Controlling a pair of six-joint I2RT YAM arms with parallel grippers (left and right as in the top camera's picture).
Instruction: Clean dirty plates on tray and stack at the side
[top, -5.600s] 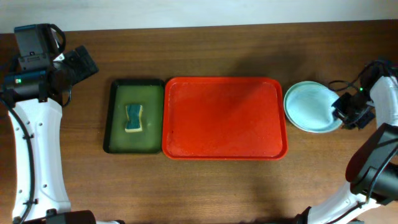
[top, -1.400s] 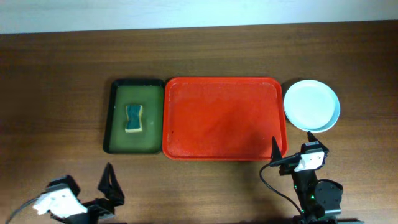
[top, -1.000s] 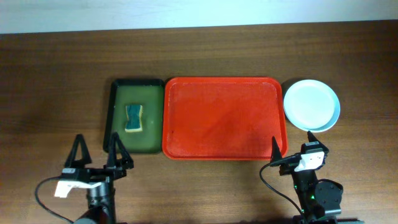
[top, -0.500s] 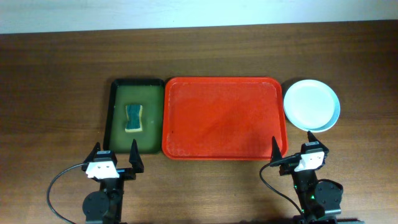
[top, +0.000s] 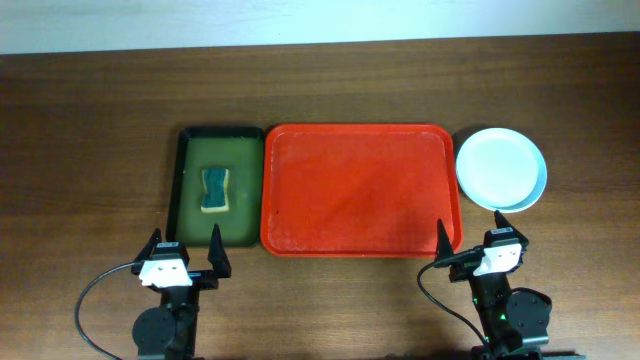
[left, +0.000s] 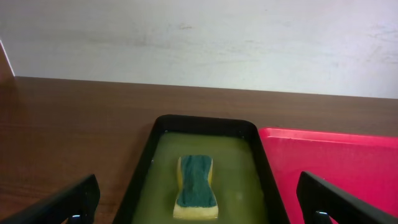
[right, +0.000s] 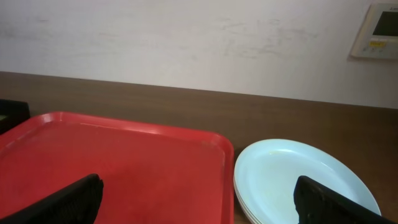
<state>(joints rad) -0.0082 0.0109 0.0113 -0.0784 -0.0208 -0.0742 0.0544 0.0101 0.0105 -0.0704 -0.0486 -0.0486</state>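
— Dark wood table (top: 100, 90) under a pale wall, two trays side by side in the middle. Where are the plates (top: 500, 168)?

— Off the tray (top: 360, 190), in one stack on the table just beside its right edge. The tray is red-orange with a raised rim, and nothing lies on it.

— How do they look?

— Round and shallow. The top face is very pale, white to blue, and a bluer rim peeks out underneath. The right wrist view shows several rims nested closely. I see no yellow smear on the top face; the lower faces are hidden.

— And how would they handle?

— I'd judge them light and stiff, being plastic, not likely to break. The surface looks smooth, so probably slippery, more so if damp. The only real hold is the thin rim, one finger above and one below, on the near side facing the right gripper (top: 472, 228). Nested this tightly, two might lift together.

— What are the grippers doing?

— Both are spread wide with nothing between the fingers. The right one is parked at the near edge, close to the tray's right corner and short of the plates. The left gripper (top: 186, 240) sits at the near edge in front of the green tray (top: 215, 131), where a sponge (top: 214, 190) lies.

— So the job?

— It looks about finished to me.
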